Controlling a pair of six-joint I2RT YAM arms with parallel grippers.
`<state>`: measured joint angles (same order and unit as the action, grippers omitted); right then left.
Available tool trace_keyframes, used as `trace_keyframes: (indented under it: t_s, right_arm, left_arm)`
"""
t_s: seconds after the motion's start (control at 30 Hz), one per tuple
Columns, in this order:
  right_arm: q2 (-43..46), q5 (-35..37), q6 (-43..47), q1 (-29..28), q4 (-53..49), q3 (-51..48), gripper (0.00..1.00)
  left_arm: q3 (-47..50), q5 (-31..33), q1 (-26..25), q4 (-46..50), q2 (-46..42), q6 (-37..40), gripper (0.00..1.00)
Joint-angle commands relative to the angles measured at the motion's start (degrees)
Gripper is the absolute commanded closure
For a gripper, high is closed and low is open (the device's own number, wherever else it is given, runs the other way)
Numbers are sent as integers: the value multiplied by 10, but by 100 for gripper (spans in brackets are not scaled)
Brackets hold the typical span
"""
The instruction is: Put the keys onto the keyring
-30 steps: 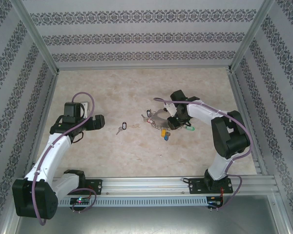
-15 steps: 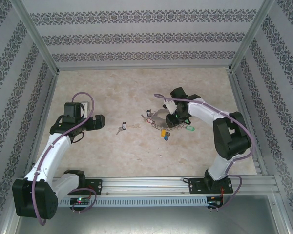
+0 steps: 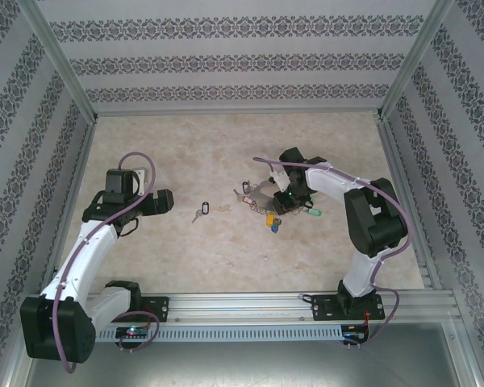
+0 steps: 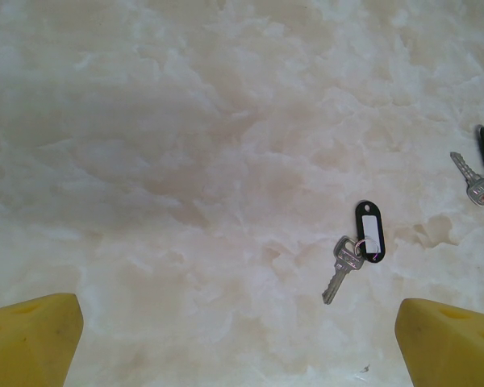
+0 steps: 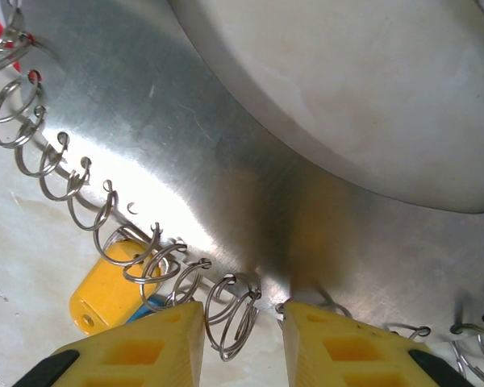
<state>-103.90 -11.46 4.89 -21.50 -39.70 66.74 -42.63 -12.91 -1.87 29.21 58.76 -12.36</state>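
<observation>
The loose key (image 4: pixel 341 270), with its black oval tag (image 4: pixel 369 230), lies flat near the middle of the tabletop (image 3: pixel 226 266), a little toward the left edge. It is well apart from both arms. The left end effector (image 4: pixel 240 343) hovers above the tabletop on the left-edge side of that key, its yellow fingers (image 4: pixel 28 339) spread wide and holding nothing. The keyring (image 5: pixel 226 161) lies right of the tabletop's middle. In the right wrist view it is a broad flat silver band with small wire loops (image 5: pixel 20 121) strung along its outer edge and a yellow tag (image 5: pixel 105 294) just beside them. The right end effector (image 5: pixel 242 322) is down at that edge, its fingers a narrow gap apart with one wire loop between them. Whether they pinch the band or the loop cannot be told.
</observation>
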Motion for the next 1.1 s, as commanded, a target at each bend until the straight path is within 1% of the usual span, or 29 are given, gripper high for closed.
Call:
trace_keyframes:
  t_s: [0.0, 0.27, 0.53, 0.73, 0.97, 1.07]
  right_arm:
    - [-12, 20, -8, 1, -18, 15, 68]
    - [-10, 24, -8, 0, -19, 15, 71]
    - [14, 15, -5, 1, -21, 16, 66]
    - [36, 13, -1, 11, -19, 9, 67]
    - [69, 10, 37, 11, -12, -15, 70]
    - [62, 5, 48, 10, -15, -15, 70]
  left_arm:
    - [-9, -3, -5, 7, -8, -9, 0]
    - [-10, -5, -5, 6, -4, -9, 0]
    - [-10, -6, -5, 6, -3, -10, 0]
    - [-10, -7, -5, 6, -3, -10, 0]
    - [-10, -8, -5, 6, -3, -12, 0]
    - [-10, -9, -5, 6, -2, -11, 0]
